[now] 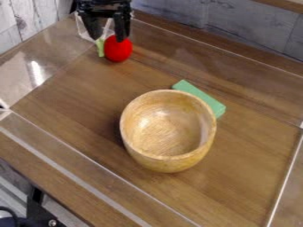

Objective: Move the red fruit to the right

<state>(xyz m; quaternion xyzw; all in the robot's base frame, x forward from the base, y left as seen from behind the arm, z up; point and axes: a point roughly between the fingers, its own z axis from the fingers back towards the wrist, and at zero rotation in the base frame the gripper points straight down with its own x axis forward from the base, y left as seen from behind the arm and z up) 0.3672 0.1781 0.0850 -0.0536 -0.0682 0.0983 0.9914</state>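
The red fruit (117, 49) is a small red ball resting on the wooden table at the far left. My gripper (106, 32) hangs just above and slightly left of it, black fingers pointing down and spread apart, one finger (124, 31) right over the fruit's top. The jaws stand open and hold nothing. I cannot tell whether the fingers touch the fruit.
A large wooden bowl (168, 129) stands in the middle of the table. A flat green block (201, 96) lies behind its right side. Clear plastic walls (71, 155) edge the table (254, 142). A pale stick-like thing (88, 32) leans at the far left by the gripper.
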